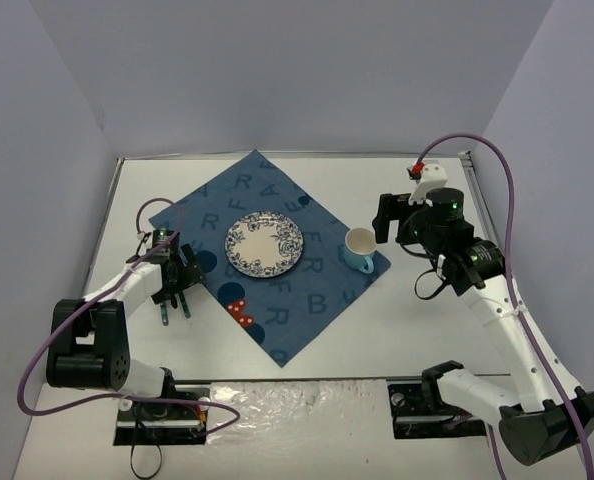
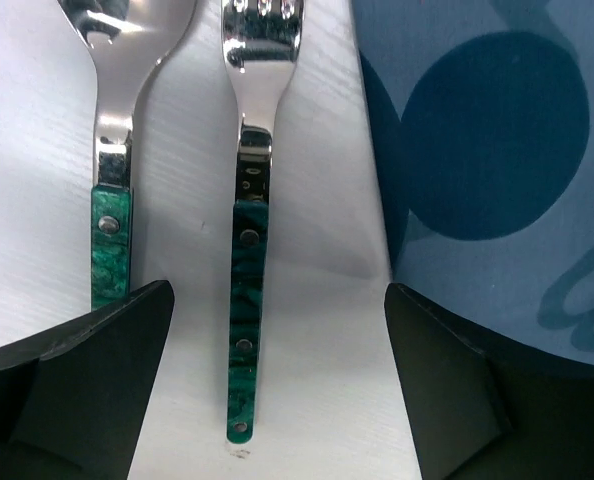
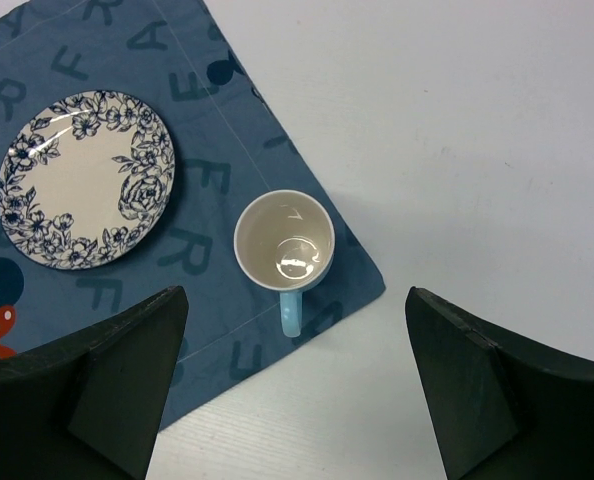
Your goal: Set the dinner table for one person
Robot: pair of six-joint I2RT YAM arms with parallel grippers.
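Table [image 1: 427, 330] fills the middle of the frame. Lower left: left gripper [image 1: 174, 310] is seen unclenched, jaws straddling fork [image 2: 247, 300], spoon [image 2: 112, 240] beside. Plate [image 1: 264, 243] is centred on cloth [image 1: 277, 320], cup [image 1: 359, 248] at its right corner. Right gripper [image 1: 385, 218] is spread and empty. Setting is judged nearly done; no knife is seen.

We find the fork [image 2: 249, 260] on the tabletop [image 2: 317, 200] between the left gripper [image 2: 277, 290] fingers, the spoon [image 2: 112, 200] just left, the cloth [image 2: 477, 130] to the right. Ahead of the right gripper [image 3: 297, 295] the cup [image 3: 284, 240] stands on the cloth, the plate [image 3: 85, 180] further left.
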